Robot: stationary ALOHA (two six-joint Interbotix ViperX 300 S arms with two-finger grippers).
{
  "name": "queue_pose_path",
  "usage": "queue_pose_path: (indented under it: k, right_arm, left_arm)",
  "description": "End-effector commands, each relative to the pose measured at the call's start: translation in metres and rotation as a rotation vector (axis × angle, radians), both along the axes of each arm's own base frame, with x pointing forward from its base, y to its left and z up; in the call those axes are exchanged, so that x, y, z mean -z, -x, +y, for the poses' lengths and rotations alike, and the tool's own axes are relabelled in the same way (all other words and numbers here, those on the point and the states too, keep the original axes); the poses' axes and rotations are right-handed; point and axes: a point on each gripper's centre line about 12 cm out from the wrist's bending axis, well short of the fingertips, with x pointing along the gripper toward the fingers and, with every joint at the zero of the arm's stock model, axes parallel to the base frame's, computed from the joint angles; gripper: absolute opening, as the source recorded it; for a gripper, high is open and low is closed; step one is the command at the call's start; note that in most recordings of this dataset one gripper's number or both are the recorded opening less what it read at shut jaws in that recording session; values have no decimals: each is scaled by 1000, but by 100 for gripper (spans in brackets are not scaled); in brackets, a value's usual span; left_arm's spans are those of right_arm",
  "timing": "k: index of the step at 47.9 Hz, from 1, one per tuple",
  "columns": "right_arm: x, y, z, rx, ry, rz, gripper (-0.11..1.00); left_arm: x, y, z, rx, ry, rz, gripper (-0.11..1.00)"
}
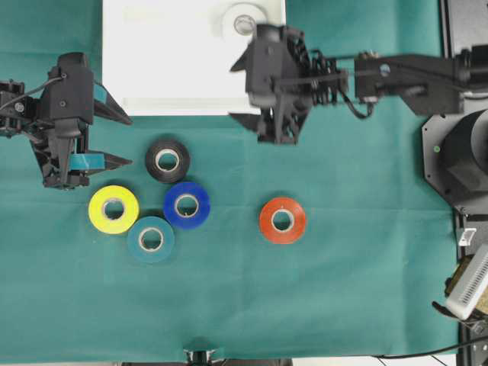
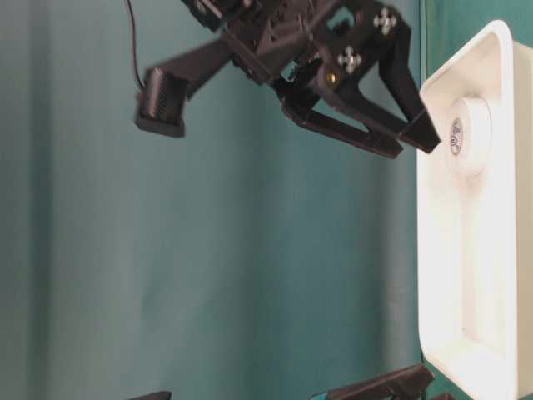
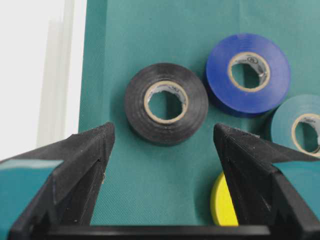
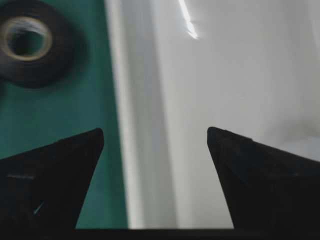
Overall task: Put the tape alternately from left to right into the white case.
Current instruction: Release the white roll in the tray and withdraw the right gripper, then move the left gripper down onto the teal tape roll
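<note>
Left gripper [image 3: 162,165] jaws spread, empty, black roll [image 3: 166,103] just ahead; could nudge blue roll [image 3: 248,74] beside it.

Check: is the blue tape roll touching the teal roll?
Cannot tell. In the overhead view the blue roll and teal roll meet edge to edge with no cloth visible between; the left wrist view also shows them abutting, but neither confirms contact.

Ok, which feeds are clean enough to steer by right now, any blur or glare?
Overhead: evenly lit, but the white case is blown out, so the white roll barely shows. Table-level: right claw smeared. Right wrist: soft, with a glare streak on the case. Left wrist: sharp on the black roll.
</note>
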Motion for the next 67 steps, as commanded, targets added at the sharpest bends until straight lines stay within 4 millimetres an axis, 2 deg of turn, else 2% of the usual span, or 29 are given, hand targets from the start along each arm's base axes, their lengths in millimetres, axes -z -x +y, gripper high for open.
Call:
queue_pose_path:
  k: [1, 9, 18, 34, 44, 67]
  right_arm:
    - [-14, 1, 14, -40, 2, -53, 84]
    - [-9, 10, 34, -94, -3, -36, 84]
    - [-2, 19, 47, -128, -6, -16, 84]
    - [-1, 20, 48, -131, -6, -15, 84]
    - [0, 21, 48, -132, -7, -13, 84]
    - [4, 20, 47, -130, -7, -1, 84]
  left_arm:
    - [-7, -3, -1, 1, 2, -26, 81]
    - [-7, -2, -1, 1, 2, -25, 81]
    - [-8, -3, -1, 3, 1, -28, 81]
    - [-10, -4, -6, 19, 2, -34, 81]
    - [-14, -9, -27, 61, 33, -46, 81]
    - [-1, -15, -77, 46, 233, 31, 81]
